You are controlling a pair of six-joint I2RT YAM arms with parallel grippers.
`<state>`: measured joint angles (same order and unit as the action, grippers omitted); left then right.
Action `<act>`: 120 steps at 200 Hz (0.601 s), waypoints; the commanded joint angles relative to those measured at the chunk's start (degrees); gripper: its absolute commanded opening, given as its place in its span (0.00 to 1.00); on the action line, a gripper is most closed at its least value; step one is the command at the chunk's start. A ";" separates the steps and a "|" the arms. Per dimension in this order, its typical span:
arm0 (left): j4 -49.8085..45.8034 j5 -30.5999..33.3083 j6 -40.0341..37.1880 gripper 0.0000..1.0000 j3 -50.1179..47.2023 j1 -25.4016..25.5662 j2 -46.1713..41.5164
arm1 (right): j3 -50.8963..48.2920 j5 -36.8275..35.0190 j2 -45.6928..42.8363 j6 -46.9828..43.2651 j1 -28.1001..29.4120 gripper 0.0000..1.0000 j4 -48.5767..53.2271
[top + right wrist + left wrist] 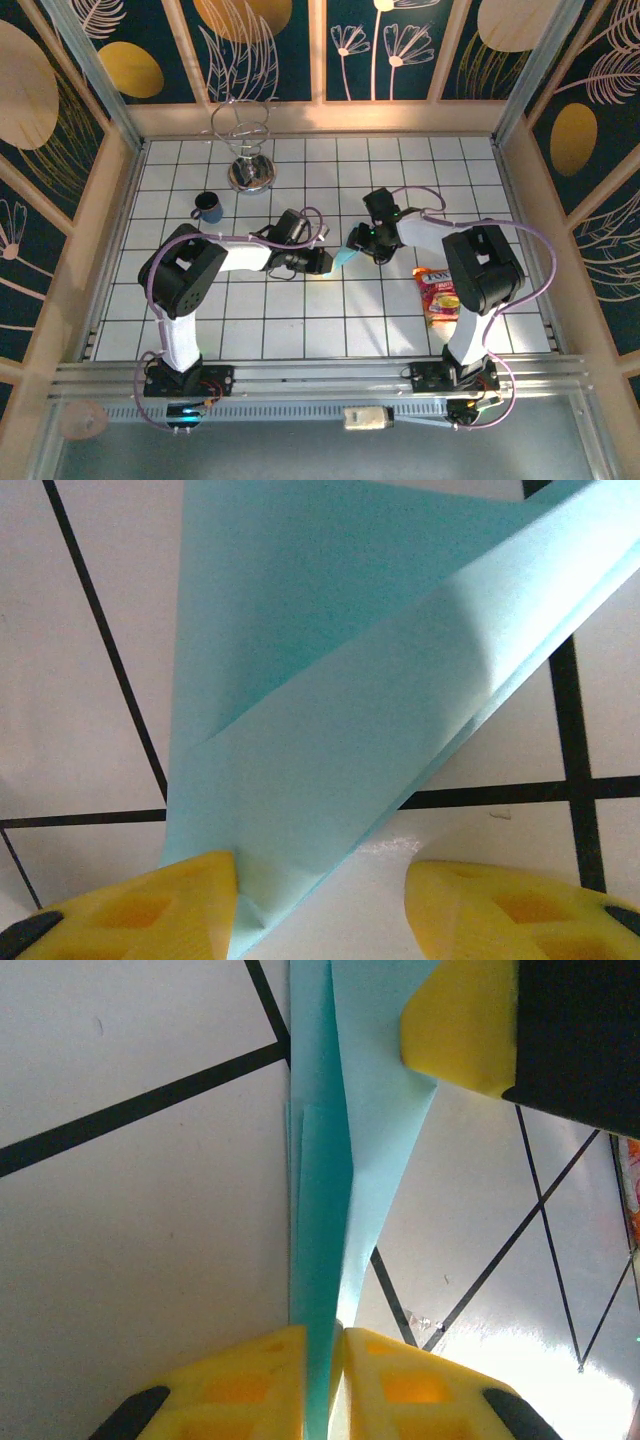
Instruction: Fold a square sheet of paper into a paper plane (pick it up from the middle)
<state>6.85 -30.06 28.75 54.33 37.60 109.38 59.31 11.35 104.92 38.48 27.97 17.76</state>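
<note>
The square sheet of paper is folded into a narrow, pointed light-blue paper plane with a centre crease, held between the two arms just above the tiled floor. My left gripper is shut on the folded paper, which runs edge-on up from between its yellow fingers. My right gripper is open. The paper leans against its left fingertip, and the right fingertip stands well apart from it. In the top view the left gripper and right gripper meet at the paper from either side.
An orange-red snack packet lies to the right, beside the right arm. A dark blue mug and a wire stand on a metal base stand at the back left. Wooden walls bound the floor.
</note>
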 commanded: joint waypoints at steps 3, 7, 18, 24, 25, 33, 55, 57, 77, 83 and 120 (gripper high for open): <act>-5.43 2.10 -0.87 0.18 -0.11 -0.33 1.64 | -2.36 -6.78 11.15 -0.42 1.04 0.52 -5.18; -5.62 2.25 -0.97 0.18 0.02 -0.27 1.62 | -2.13 -6.91 11.37 -0.44 1.06 0.53 -5.09; -6.41 2.71 -1.07 0.20 0.55 -0.33 1.08 | -1.74 -7.18 11.79 -0.51 1.21 0.53 -4.68; -6.74 2.97 -1.07 0.21 0.88 -0.32 0.39 | -1.66 -7.22 12.04 -0.51 1.26 0.53 -4.50; -6.75 2.98 -1.07 0.21 0.92 -0.33 0.26 | -1.65 -7.27 12.00 -0.55 1.28 0.53 -4.45; -6.72 3.31 -0.94 0.23 1.07 -0.30 -1.04 | -1.50 -7.31 12.12 -0.60 1.30 0.53 -4.39; -6.09 5.47 -0.42 0.29 1.09 -0.29 -5.08 | -1.30 -7.14 12.08 -0.76 1.30 0.53 -4.16; -6.00 5.61 -0.31 0.29 1.06 -0.31 -5.41 | -1.30 -7.14 12.06 -0.77 1.30 0.53 -4.16; -4.58 6.09 0.61 0.31 1.84 -0.32 -7.54 | -1.25 -6.15 11.94 -0.88 1.30 0.55 -4.54; -3.85 5.61 0.99 0.31 2.66 -0.34 -7.78 | -1.29 -5.85 12.03 -0.94 1.26 0.56 -4.66; 6.22 -2.21 7.13 0.25 0.28 -0.34 -6.77 | -1.30 -5.20 12.27 -0.70 1.04 0.57 -4.62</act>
<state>6.17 -27.00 30.94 55.72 37.50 102.37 61.73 9.47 106.30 38.44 28.88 20.71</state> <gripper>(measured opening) 0.266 0.564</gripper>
